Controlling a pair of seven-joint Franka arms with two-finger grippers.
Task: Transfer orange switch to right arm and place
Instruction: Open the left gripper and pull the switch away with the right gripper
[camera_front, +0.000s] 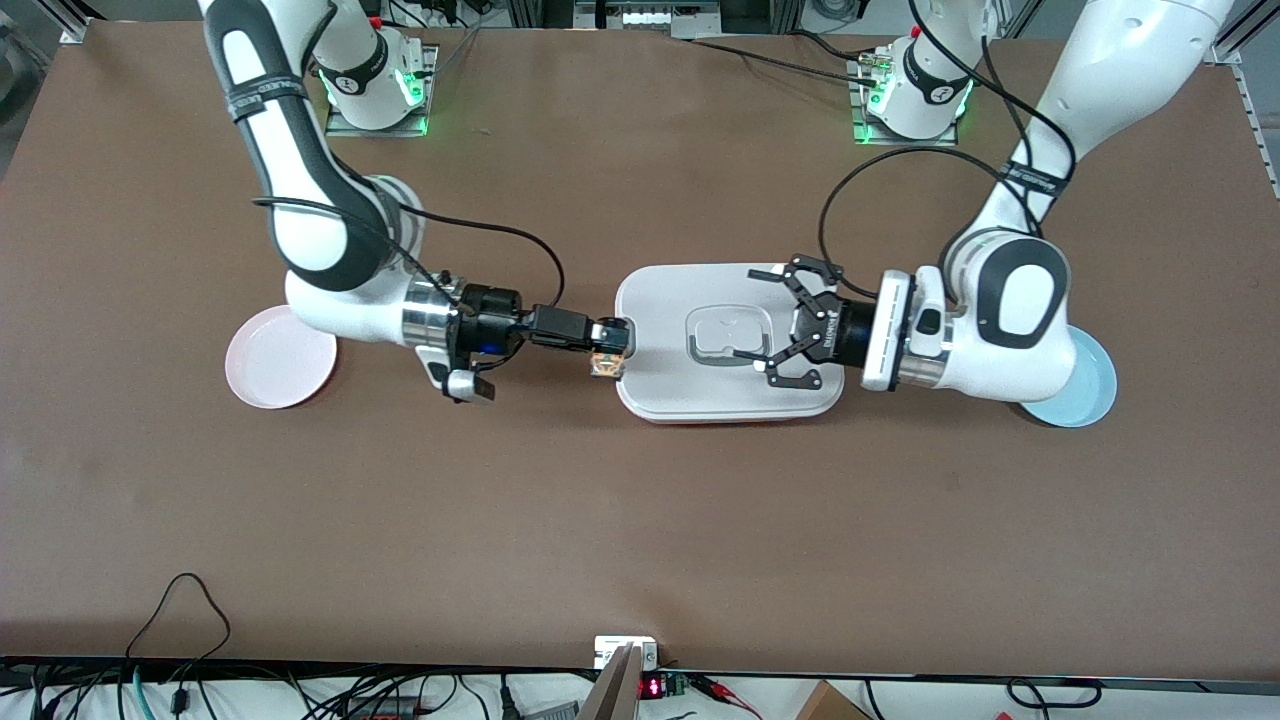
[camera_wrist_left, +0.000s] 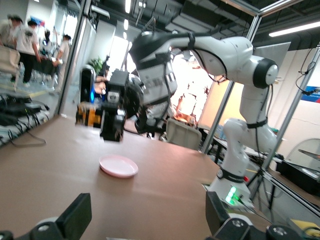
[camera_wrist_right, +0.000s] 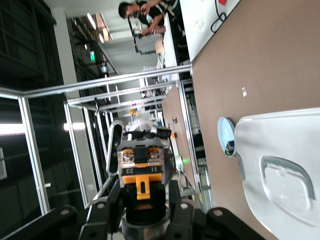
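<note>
My right gripper (camera_front: 612, 350) is shut on the orange switch (camera_front: 606, 362), holding it in the air over the edge of the white lid (camera_front: 660, 300) toward the right arm's end. In the right wrist view the orange switch (camera_wrist_right: 143, 176) sits upright between the dark fingers of my right gripper (camera_wrist_right: 145, 205), its black body and orange block plain to see. My left gripper (camera_front: 778, 328) is open and holds nothing, over the lid's other end, a short gap from the switch. In the left wrist view, my left gripper (camera_wrist_left: 147, 220) has its fingers (camera_wrist_left: 75, 215) wide apart, facing the right gripper (camera_wrist_left: 113, 125).
A pink plate (camera_front: 280, 357) lies toward the right arm's end and a light blue plate (camera_front: 1090, 392) toward the left arm's end, partly under the left arm. The white lid has a raised handle (camera_front: 728, 336) in its middle. Cables trail from both wrists.
</note>
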